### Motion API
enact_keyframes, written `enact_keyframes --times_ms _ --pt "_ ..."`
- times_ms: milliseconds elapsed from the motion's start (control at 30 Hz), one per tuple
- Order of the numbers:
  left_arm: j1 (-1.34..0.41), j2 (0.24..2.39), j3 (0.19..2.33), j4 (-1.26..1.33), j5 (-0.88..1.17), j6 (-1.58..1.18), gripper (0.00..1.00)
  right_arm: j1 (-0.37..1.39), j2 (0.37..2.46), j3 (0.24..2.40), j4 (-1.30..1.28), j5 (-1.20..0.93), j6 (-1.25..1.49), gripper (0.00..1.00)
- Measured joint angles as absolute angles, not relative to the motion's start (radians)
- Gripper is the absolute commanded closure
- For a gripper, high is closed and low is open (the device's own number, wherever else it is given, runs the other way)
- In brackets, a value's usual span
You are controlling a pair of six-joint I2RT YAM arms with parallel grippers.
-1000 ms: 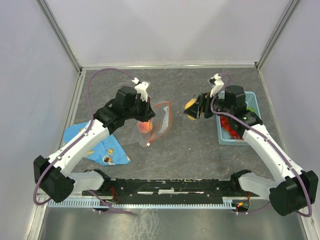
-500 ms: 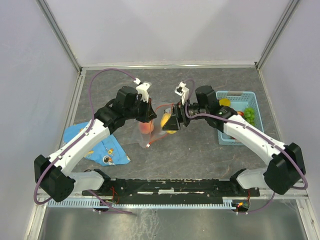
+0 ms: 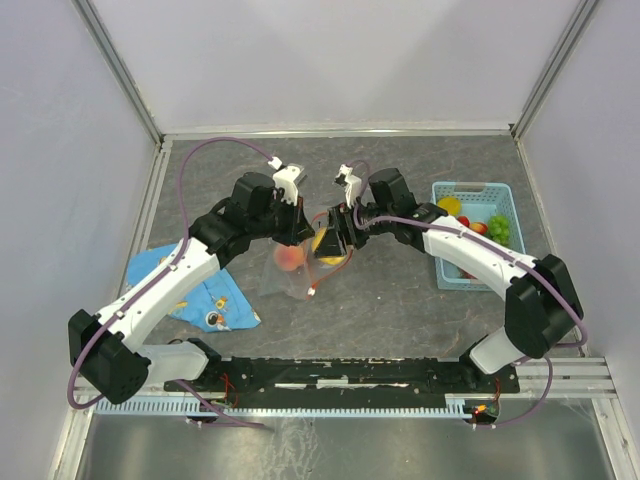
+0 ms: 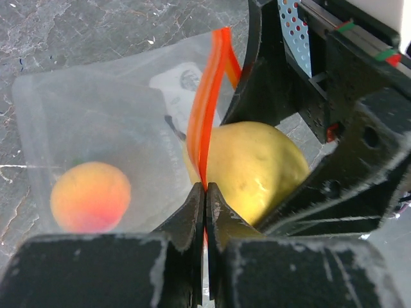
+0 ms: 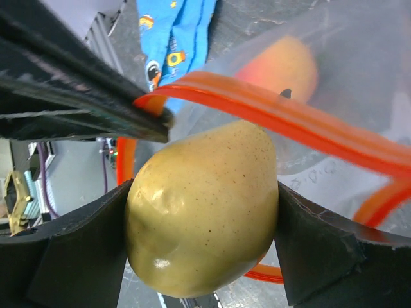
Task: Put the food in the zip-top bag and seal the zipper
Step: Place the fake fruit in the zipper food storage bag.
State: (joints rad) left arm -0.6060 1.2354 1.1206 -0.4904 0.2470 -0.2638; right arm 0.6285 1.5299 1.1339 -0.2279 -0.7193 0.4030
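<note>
Left wrist view: my left gripper (image 4: 204, 199) is clamped tight on the zipper (image 4: 212, 96), lifting the zip-top bag (image 4: 83, 115) open with 1 peach (image 4: 90, 196) inside, my right gripper (image 5: 202, 231) pinches a pear (image 5: 202, 192) at the mouth, other fruit (image 3: 497, 231) waits in the basket (image 3: 480, 187), sealing not yet done.

White link shells on the left arm (image 3: 165, 285) and right arm (image 3: 480, 255), chunky black joints between them, purple cable (image 3: 200, 147) looping over each, scuffed matte-black fingers (image 4: 183, 221) on the left hand (image 4: 204, 192)
</note>
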Motion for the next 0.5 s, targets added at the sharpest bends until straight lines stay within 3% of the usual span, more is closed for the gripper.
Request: enact_keyframes --times_ms 500 --pt "-0.595 1.240 1.117 -0.453 0.295 -0.265 0.97 0.636 1.554 1.113 -0.107 -0.437 0.531 0.17"
